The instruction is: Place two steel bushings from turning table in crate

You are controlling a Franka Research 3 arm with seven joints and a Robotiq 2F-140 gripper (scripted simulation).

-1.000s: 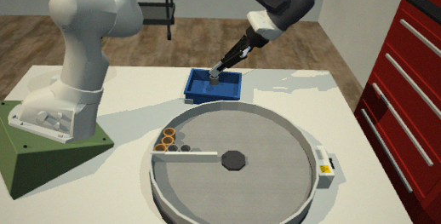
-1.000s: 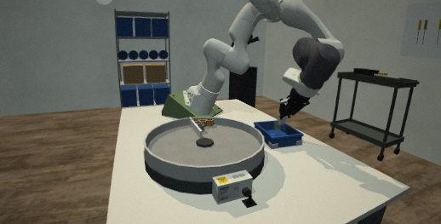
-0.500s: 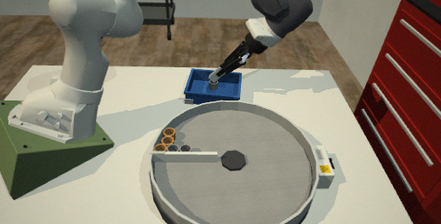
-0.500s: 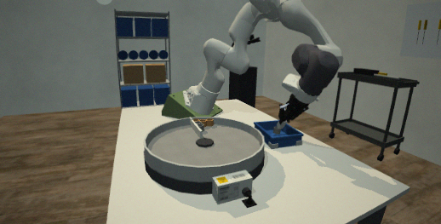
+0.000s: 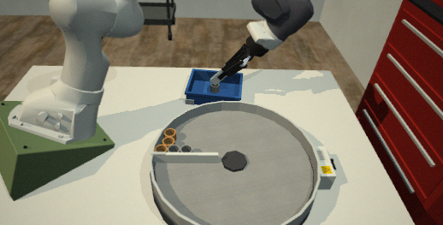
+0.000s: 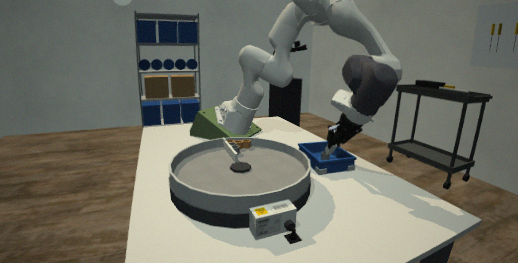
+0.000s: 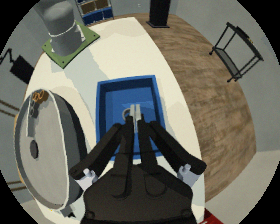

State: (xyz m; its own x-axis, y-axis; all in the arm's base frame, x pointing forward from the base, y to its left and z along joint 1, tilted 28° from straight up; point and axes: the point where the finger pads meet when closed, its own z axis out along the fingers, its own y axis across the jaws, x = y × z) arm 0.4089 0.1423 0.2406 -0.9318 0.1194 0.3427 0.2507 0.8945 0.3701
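Note:
My gripper (image 5: 215, 79) (image 6: 328, 149) (image 7: 135, 110) is shut on a grey steel bushing (image 5: 214, 87) and holds it low inside the blue crate (image 5: 201, 95) (image 6: 338, 164) (image 7: 111, 106), at or just above its floor. In the wrist view the bushing is mostly hidden by the fingertips. On the turning table (image 5: 309, 146) (image 6: 200, 187) (image 7: 20, 137), three brass bushings (image 5: 169, 133) and two steel bushings (image 5: 173, 149) (image 5: 186, 149) sit bunched against a white bar (image 5: 188, 154) at the left rim.
A black hub (image 5: 234, 161) marks the table's middle. A white control box (image 5: 327, 169) (image 6: 272, 217) sits at its rim. The arm's green base (image 5: 26, 155) stands to the left, a red drawer cabinet (image 5: 410, 103) to the right.

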